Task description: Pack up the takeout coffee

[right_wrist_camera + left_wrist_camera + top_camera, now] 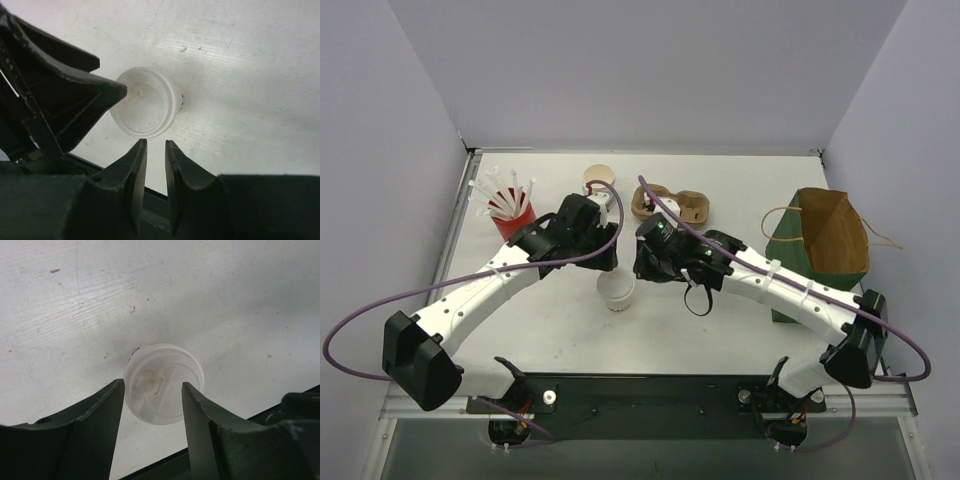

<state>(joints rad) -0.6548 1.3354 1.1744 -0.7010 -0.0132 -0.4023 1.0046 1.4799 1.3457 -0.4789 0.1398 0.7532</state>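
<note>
Two pairs of jaws flank the lidded cup on the desk: left jaws part open above it, seemingly for lifting; right jaws nearly pressed together, empty.

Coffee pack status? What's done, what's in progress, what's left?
Done: the lid looks seated on the white cup, which stands on the table.
In hand: nothing is gripped. The left gripper is open at the cup, and the right gripper hovers nearly closed and empty.
Left: move the cup into the brown pulp carrier behind it, then presumably into the paper bag at right.
</note>
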